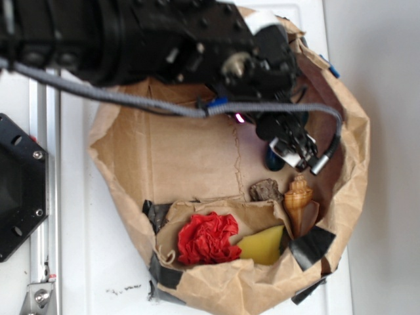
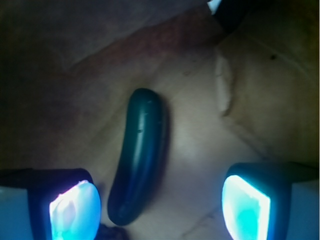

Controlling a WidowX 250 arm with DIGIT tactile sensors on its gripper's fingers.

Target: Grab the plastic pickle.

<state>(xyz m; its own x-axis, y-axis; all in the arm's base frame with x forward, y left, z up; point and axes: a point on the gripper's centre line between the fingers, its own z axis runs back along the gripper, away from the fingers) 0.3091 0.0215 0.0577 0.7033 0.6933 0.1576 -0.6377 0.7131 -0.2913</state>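
While the pickle point(image 2: 138, 156) is lying loose on the brown paper, the step in hand, as I judge it, is getting the fingers point(image 2: 75, 210) down on either side of it. It is sitting nearer the left finger in the wrist view, nearly touching it, so shifting the gripper point(image 2: 160, 207) sideways to centre it before closing looks wise, since the glossy curved body could squirt out of an off-centre squeeze.

Largest first: the paper bag point(image 1: 131, 151) is lying spread open on the white table point(image 1: 85, 262), and the black arm point(image 1: 131, 33) is reaching across its upper edge from the left, wrist bent downward. The gripper is hovering low over the right side of the bag, fingers spread wide apart and holding nothing. Just below it are sitting a tan seashell point(image 1: 300, 203) and a small rock point(image 1: 265, 190), with the pickle peeking out under the fingers.
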